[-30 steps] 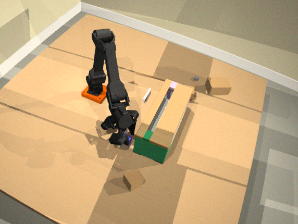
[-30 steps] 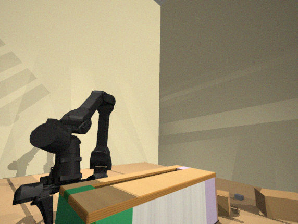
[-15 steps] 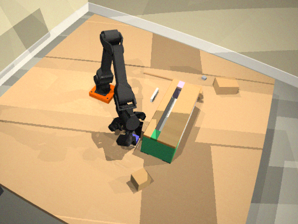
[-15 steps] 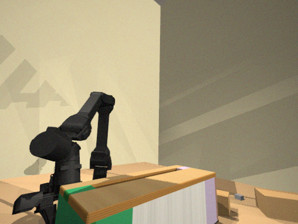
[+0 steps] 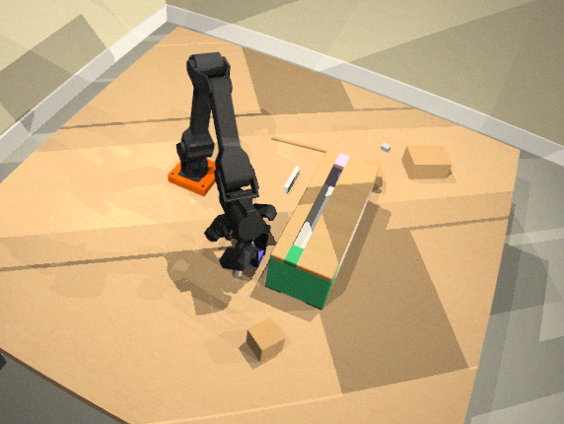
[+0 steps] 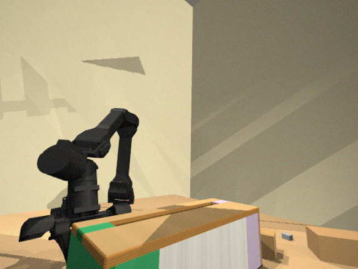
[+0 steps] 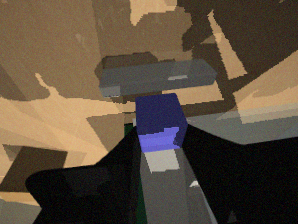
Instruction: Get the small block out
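Note:
The small blue block [image 5: 257,256] [image 7: 161,117] is outside the box, low over or on the table; its exact height is hard to tell. My gripper [image 7: 157,127] is shut on it, with one black finger at each side. In the top view the hand partly covers the block, just left of the box's green end. The box [image 5: 340,222] [image 6: 194,220] stands upright, with a wooden slotted top, a green end and a pale lilac end. The exterior view does not show the block; the box hides the fingertips there.
A grey bar [image 7: 160,77] lies just beyond the block. A wooden block [image 5: 266,340] stands near the green end. A white bar [image 5: 292,179] and a thin rod [image 5: 298,144] lie behind the box. A larger wooden block [image 5: 428,163] and a small grey block [image 5: 386,147] are farther right.

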You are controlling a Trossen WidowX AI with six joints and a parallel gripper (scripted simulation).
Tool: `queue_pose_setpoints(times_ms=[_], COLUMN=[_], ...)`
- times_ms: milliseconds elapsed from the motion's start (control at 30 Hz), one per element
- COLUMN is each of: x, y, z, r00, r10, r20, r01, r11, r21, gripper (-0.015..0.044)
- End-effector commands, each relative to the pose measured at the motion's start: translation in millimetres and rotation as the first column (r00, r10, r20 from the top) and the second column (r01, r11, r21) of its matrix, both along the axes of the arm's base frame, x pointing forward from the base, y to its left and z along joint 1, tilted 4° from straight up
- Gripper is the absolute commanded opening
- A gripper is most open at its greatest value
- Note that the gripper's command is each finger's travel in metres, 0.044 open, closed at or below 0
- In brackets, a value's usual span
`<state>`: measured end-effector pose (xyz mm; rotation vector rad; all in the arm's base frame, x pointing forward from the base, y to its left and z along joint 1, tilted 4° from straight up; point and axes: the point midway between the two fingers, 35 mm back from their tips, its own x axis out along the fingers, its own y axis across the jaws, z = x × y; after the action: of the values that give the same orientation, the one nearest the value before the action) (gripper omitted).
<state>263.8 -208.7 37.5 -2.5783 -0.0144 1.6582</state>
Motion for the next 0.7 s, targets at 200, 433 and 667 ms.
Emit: queue_pose_setpoints(times_ms=[200, 433, 667], x=[0, -7, -18], y=[-3, 8, 21], z=[36, 62, 88], r00=[1.000, 0.993, 0.967], r10=[0.001, -0.120, -0.253], r20=[0.007, -0.002, 0.002], r01=[0.000, 0.120, 0.253], r11=[1.000, 0.993, 0.967], r21=[-0.016, -0.021, -0.026], gripper=[0.0000, 0.0000, 0.0000])
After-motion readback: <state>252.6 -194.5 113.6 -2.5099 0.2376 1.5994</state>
